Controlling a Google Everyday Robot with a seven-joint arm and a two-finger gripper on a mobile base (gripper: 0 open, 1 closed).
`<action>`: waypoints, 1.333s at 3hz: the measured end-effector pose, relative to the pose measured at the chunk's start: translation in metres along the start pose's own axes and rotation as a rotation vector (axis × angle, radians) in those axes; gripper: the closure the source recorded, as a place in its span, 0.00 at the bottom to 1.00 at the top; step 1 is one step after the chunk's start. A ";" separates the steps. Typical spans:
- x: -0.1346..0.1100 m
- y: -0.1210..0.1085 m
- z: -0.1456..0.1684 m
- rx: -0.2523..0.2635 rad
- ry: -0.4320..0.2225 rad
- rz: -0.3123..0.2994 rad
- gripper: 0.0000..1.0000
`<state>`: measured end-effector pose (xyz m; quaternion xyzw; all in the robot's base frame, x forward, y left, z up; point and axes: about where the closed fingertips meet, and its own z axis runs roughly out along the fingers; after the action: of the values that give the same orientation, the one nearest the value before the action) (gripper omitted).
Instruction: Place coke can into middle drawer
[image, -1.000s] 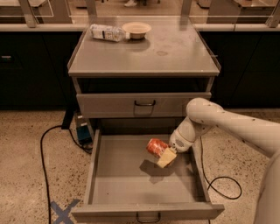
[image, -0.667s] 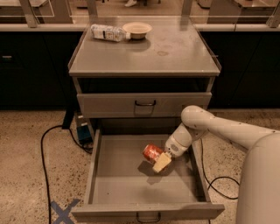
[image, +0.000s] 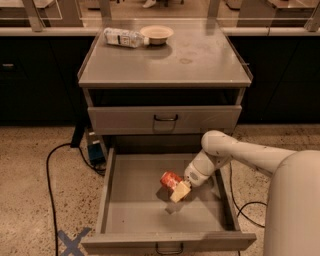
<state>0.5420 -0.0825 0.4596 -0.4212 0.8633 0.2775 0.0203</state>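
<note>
- Left of the cabinet (image: 165, 82), on the speckled floor: a blue taped cross (image: 71, 242), a black cable (image: 49, 170) and a small blue box (image: 95, 152) close to the cabinet's left leg.
- On the cabinet's surface (image: 200, 65), back left corner: a clear water bottle (image: 123, 37) lying on its side, with a tan bowl (image: 156, 34) just beside it on the right.
- Front of the cabinet, upper level: a handled grey drawer (image: 200, 120), pushed in.
- Front of the cabinet, lowest level: the middle drawer (image: 125, 242), pulled fully out.
- Inside the middle drawer, right of centre: the coke can (image: 171, 179), tilted and clear of the drawer floor, its shadow lying below it.
- At the can's lower right: the pincer (image: 180, 190), closed on the coke can.
- Right of the cabinet: the white arm (image: 240, 152) reaching over the drawer's right wall, and a second black cable (image: 245, 205) on the floor.
</note>
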 end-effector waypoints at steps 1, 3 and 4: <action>-0.005 0.001 -0.014 0.170 -0.014 -0.040 1.00; -0.014 -0.009 0.002 0.227 -0.043 -0.063 1.00; -0.025 -0.018 0.033 0.269 -0.036 -0.058 1.00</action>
<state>0.5645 -0.0567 0.4300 -0.4346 0.8795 0.1660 0.1000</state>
